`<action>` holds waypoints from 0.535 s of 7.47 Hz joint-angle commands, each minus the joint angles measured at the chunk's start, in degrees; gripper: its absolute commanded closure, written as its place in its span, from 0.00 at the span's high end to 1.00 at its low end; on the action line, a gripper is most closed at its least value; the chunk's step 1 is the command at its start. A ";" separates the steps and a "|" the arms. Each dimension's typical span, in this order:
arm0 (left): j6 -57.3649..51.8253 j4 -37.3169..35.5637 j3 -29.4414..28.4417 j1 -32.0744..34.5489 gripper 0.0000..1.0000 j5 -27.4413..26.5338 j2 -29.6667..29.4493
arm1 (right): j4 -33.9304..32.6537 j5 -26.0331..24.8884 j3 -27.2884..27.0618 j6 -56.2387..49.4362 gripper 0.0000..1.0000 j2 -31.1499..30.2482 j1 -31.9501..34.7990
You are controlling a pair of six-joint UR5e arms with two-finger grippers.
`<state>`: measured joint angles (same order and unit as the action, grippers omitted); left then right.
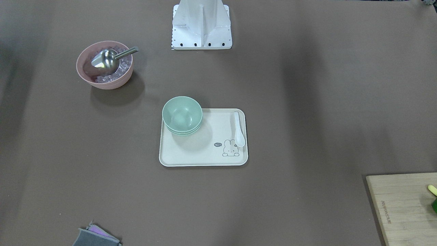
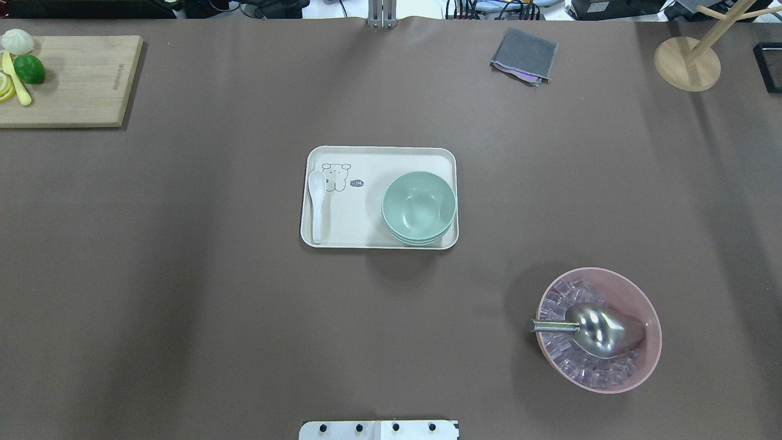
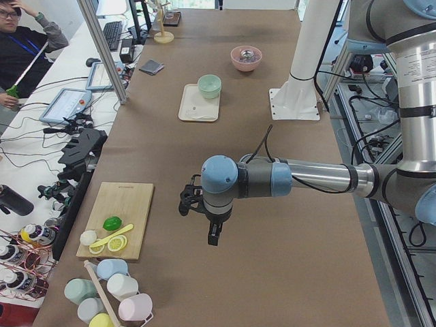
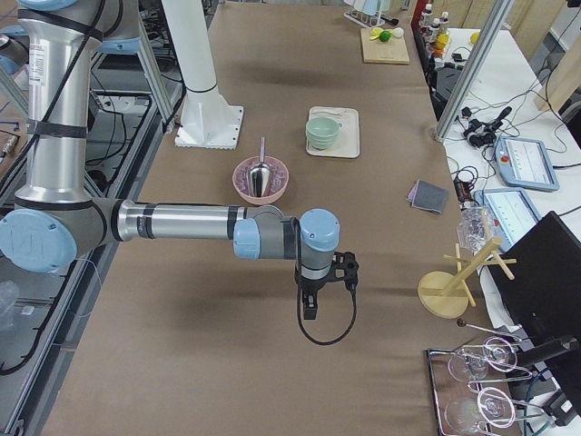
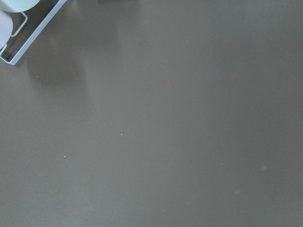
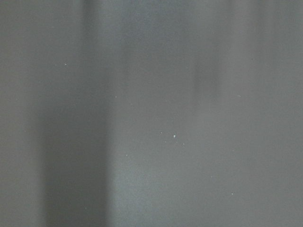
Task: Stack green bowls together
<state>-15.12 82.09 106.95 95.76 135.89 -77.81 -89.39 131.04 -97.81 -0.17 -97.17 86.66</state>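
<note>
- The left gripper (image 3: pixel 213 238) hangs fingers-down over bare brown table (image 2: pixel 183 275) at the robot's left end, near the cutting board (image 2: pixel 79 79). It shows only in the left side view, so I cannot tell whether its fingers are apart or together. Nothing visible is in them.
- The cutting board lies at the far left corner in the overhead view, with a lime (image 2: pixel 29 69) and some pale and yellow pieces on its left end.
- A cream tray (image 2: pixel 379 148) with a rabbit drawing sits mid-table. A white spoon (image 2: pixel 316 201) lies along its left end.
- The green bowls (image 2: pixel 419 205) are on the tray's right end, toward its near corner. All three are nested upright in one stack, and the top one is empty.
- A folded grey cloth (image 2: pixel 524 55) lies at the far edge, right of centre.
- The pink bowl (image 2: pixel 638 302) stands near right, well apart from the tray. It holds ice cubes (image 2: pixel 562 299) and a metal scoop (image 2: pixel 602 330) whose handle points left.
- A wooden stand (image 2: pixel 686 63) occupies the far right corner.
- The right gripper (image 4: pixel 310 312) hangs over bare table at the right end. It shows only in the right side view, so whether its fingers are parted or closed cannot be told.
</note>
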 commanded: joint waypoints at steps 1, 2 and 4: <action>0.09 -0.09 -0.60 0.04 0.98 -0.18 0.29 | 0.00 0.00 -0.10 0.00 1.00 -0.30 0.00; 0.09 -0.09 -0.78 0.04 0.98 -0.19 0.55 | 0.00 0.00 -0.10 0.00 1.00 -0.47 0.00; 0.09 0.00 -1.48 0.04 0.98 -0.10 0.82 | -0.09 0.00 -0.10 -0.09 1.00 -0.48 0.00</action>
<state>-15.03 82.02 105.80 95.80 135.72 -77.17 -89.40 131.04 -97.91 -0.23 -97.57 86.66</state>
